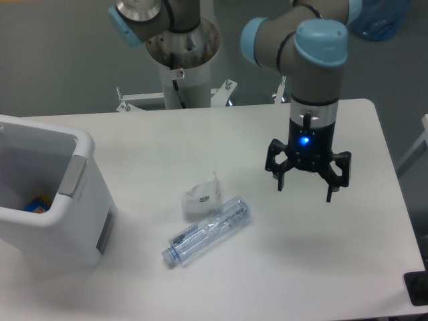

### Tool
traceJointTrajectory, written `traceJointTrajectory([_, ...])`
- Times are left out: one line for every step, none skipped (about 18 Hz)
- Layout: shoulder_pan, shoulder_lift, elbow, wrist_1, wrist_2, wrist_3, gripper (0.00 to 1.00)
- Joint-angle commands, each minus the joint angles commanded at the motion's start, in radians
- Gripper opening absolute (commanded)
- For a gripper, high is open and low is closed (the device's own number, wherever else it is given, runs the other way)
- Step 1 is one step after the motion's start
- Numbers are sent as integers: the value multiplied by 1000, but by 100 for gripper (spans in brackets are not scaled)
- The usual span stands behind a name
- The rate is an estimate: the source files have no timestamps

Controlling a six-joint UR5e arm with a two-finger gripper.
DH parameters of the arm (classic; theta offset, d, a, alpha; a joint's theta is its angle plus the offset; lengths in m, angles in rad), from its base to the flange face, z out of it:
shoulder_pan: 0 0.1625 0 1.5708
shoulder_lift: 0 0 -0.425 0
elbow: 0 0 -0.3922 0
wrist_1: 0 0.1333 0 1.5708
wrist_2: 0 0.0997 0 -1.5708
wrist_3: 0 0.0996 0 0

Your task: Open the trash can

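Observation:
The trash can is a big white boxy bin at the table's left edge. Its top stands open, showing the inside with a small blue and orange item at the bottom. A grey push tab sits on its right rim. My gripper hangs over the right part of the table, far from the bin, fingers spread open and empty, a blue light glowing on its body.
A crushed clear plastic bottle lies near the table's middle, with a crumpled white wrapper just above it. The arm's base column stands behind the table. A blue bag sits on the floor, top right.

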Motion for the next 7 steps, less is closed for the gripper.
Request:
traceJointTrajectory([0, -3, -11, 2, 26, 25, 100])
traceJointTrajectory([-3, -3, -12, 2, 46, 31, 100])
traceJointTrajectory([-5, -9, -14, 2, 55, 31, 100])
traceJointTrajectory([-6, -14, -14, 2, 58, 31, 100])
traceJointTrajectory([-8, -18, -14, 2, 60, 31, 100])
traceJointTrajectory([-9, -18, -14, 2, 71, 31, 100])
traceJointTrajectory([-11, -18, -17, 2, 84, 31, 100])
